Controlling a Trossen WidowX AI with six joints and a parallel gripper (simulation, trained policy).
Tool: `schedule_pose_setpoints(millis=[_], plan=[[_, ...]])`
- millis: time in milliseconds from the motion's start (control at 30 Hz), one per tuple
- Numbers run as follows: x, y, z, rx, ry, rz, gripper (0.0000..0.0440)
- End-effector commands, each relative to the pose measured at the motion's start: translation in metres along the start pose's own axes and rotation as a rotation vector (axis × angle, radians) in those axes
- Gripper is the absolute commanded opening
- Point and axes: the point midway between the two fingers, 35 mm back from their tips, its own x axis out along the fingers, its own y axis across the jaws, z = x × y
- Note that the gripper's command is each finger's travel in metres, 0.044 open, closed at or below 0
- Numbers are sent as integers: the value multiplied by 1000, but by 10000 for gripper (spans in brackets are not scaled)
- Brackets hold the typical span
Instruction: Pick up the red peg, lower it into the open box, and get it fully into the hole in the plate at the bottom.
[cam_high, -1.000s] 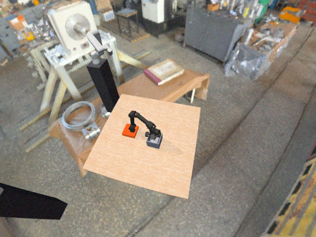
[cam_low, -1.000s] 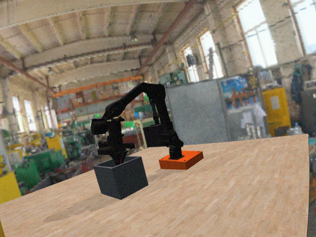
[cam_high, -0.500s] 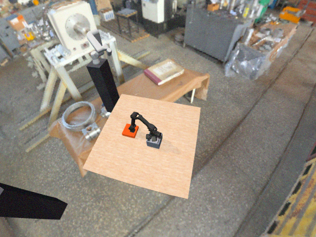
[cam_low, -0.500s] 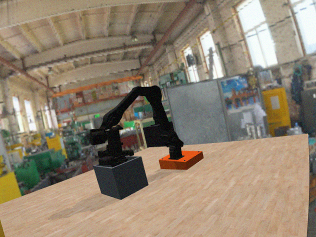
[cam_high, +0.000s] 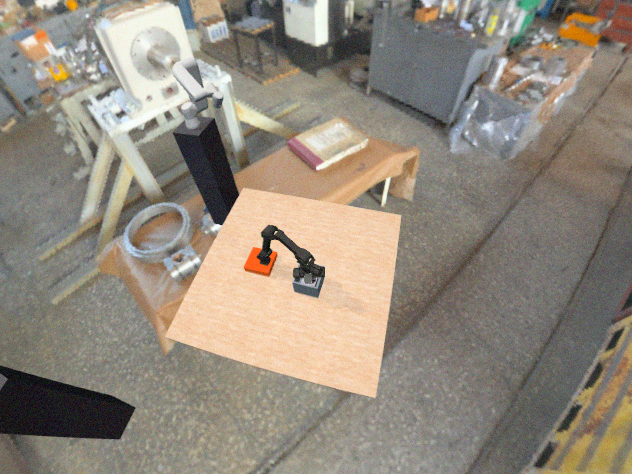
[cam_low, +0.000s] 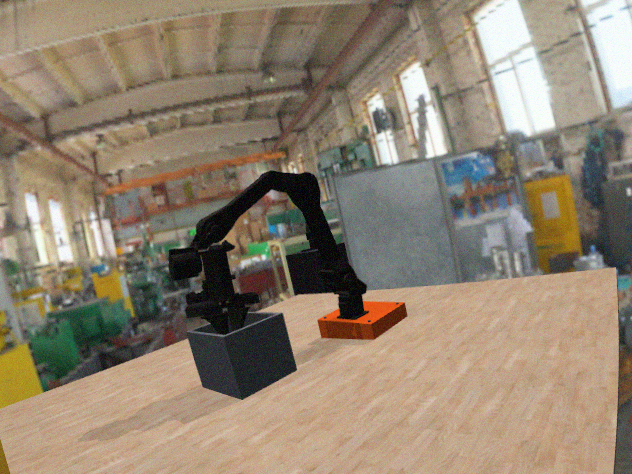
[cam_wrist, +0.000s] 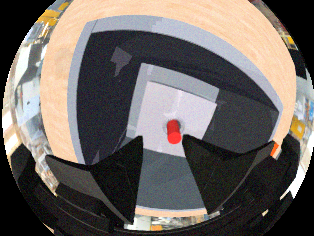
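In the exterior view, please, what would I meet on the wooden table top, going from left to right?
Dark grey open-topped square box → flat orange square base block under the black arm's foot.

1. Solid red on peg (cam_wrist: 173, 132); slightly brighter red on its end.
2. Dark slate grey on open box (cam_high: 306, 289) (cam_low: 262, 354) (cam_wrist: 73, 100), paler grey along rim.
3. Pale lilac-white on top of holed plate (cam_wrist: 157, 107), light grey on its raised edges.
4. Plain black all over arm (cam_high: 288, 242) (cam_low: 245, 204) and gripper (cam_high: 307, 279) (cam_low: 232, 329) (cam_wrist: 163, 139).
5. Bright orange on base plate (cam_high: 251, 267) (cam_low: 390, 312), with small dark dots on top.
6. Light tan with streaky wood grain on tabletop (cam_high: 306, 331) (cam_low: 433, 382) (cam_wrist: 55, 100).
7. Cream cover, maroon spine on book (cam_high: 329, 142).
8. Yellow on cabinet door (cam_low: 556, 219), whitish patch on front.
9. Speckled grey on floor (cam_high: 229, 403).
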Motion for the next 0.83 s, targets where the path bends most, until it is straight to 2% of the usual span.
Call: schedule_pose_setpoints(millis=[0,800], plan=[[-8,6,1,-2,28,29,190],[-82,43,18,-56,130,279,250]])
